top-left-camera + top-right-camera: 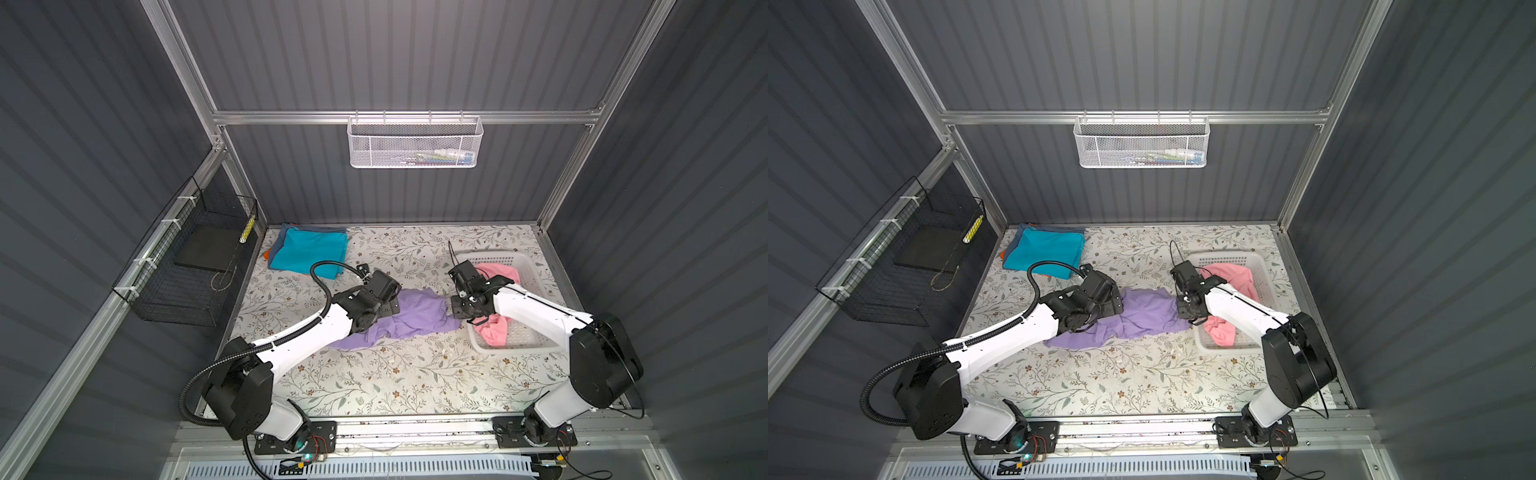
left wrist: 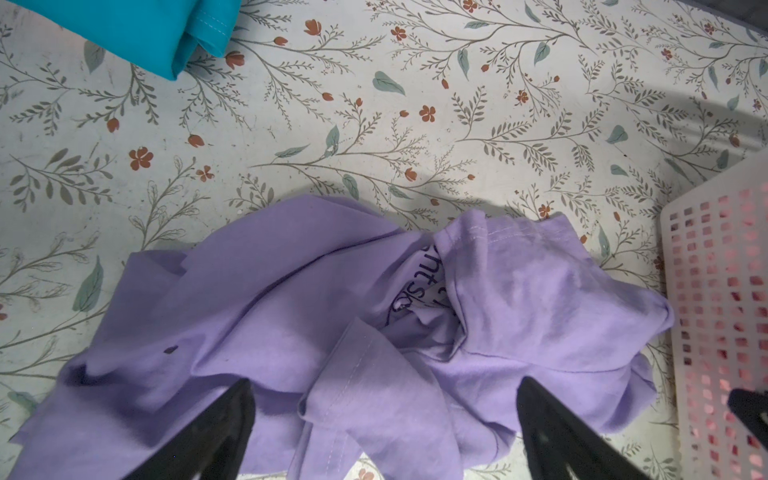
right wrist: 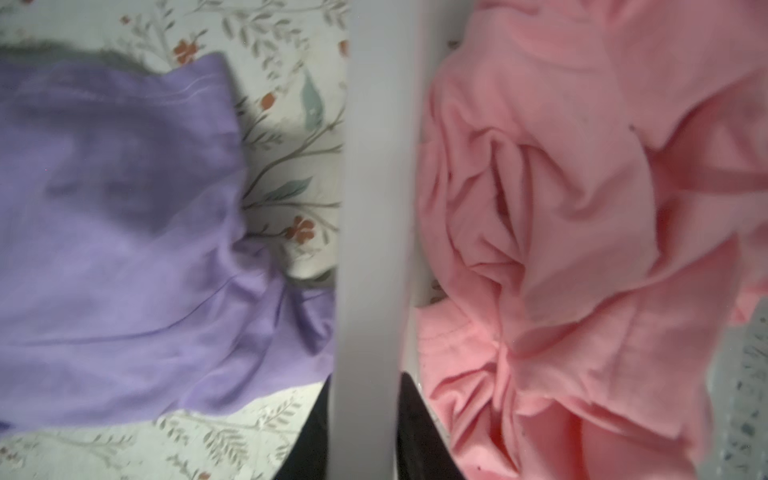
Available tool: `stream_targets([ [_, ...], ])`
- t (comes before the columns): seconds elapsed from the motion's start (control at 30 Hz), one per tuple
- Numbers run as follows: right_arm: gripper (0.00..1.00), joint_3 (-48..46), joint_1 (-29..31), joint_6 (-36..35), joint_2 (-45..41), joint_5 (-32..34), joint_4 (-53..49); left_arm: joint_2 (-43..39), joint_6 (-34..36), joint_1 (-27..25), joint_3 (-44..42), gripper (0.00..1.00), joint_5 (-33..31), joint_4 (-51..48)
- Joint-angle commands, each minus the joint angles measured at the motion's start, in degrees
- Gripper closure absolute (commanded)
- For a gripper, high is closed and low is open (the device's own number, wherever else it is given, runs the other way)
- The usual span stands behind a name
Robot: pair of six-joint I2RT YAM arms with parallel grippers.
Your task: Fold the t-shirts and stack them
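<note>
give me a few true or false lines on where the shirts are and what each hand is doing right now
1. The purple shirt lies crumpled on the table. True.
2. The pink shirt lies folded on the table. False: it is bunched up inside the basket.
3. The left hand is open above the purple shirt, holding nothing. True.
4. The right hand holds the pink shirt. False: its fingers sit on either side of the basket's rim.
5. The teal shirt lies folded at the table's far left corner. True.
</note>
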Motion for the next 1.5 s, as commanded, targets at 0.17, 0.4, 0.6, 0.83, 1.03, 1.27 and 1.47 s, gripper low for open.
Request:
stream_targets([
  [0.17, 0.85, 9.5, -10.0, -20.2, 7.9, 7.8, 3.2, 3.3, 2.7, 1.5, 1.1, 0.0, 2.4, 0.2],
  [0.4, 0.9, 22.5, -18.0, -27.3, 20.5, 5.9, 5.3, 5.3, 3.6, 2.3, 0.7, 0.0, 6.7, 1.4],
  [0.6, 0.9, 30.7, -20.6, -34.2, 29.3, 6.4, 7.9, 7.9, 4.0, 2.9, 3.3, 0.0, 8.4, 0.8],
  [0.83, 0.89, 41.3, -22.4, -37.6, 36.1, 5.7, 7.0, 12.6, 3.6, 3.0, 7.0, 0.0, 9.9, -0.7],
  [1.03, 0.86, 47.6, -23.5, -37.3, 39.3, 6.0, 6.1, 15.0, 2.7, 3.1, 8.8, 0.0, 11.2, -0.7],
  [1.27, 0.84, 51.3, -23.9, -34.9, 41.7, 11.0, 7.0, 17.5, 2.6, 3.0, 11.3, 0.0, 13.0, -1.2],
  [1.47, 0.67, 51.3, -23.7, -30.2, 40.0, 11.2, 5.3, 17.5, 3.0, 3.0, 11.6, 0.0, 14.2, -1.2],
])
